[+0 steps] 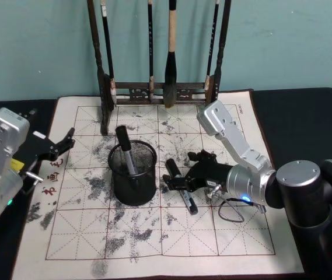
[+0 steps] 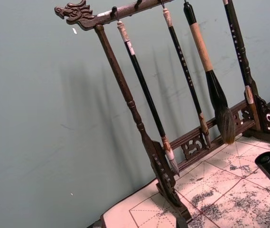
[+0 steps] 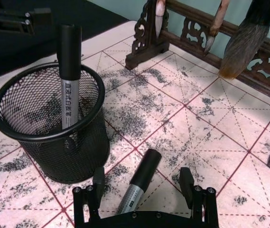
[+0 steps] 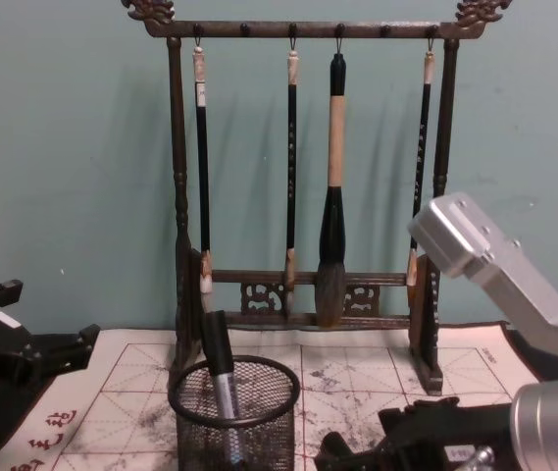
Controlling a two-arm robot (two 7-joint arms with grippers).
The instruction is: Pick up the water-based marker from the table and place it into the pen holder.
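— Right gripper (image 3: 142, 184) sits closest, low over the calligraphy mat (image 1: 154, 245). How do its jaws stand?
— Released, spread wide. One finger stands on each side of the water-based marker (image 3: 144, 170), and neither pad touches it.
— And the marker itself?
— It lies flat on the ink-stained, red-gridded mat, just beside the pen holder (image 1: 133, 184) on the robot's right. Its black cap points toward the back of the mat, and the grey barrel runs back under the gripper.
— What about the holder?
— It stands upright near the middle of the mat, in front of the brush rack (image 4: 308, 294). A second marker (image 3: 70, 71) leans inside it, cap up, clear above the rim.
— The other arm?
— The left gripper (image 1: 63, 146) hovers over the mat's left edge, well apart from the holder. Its fingers are parted and hold nothing.
— And the rack?
— Dark wood, at the mat's far edge, with four brushes hanging from it.
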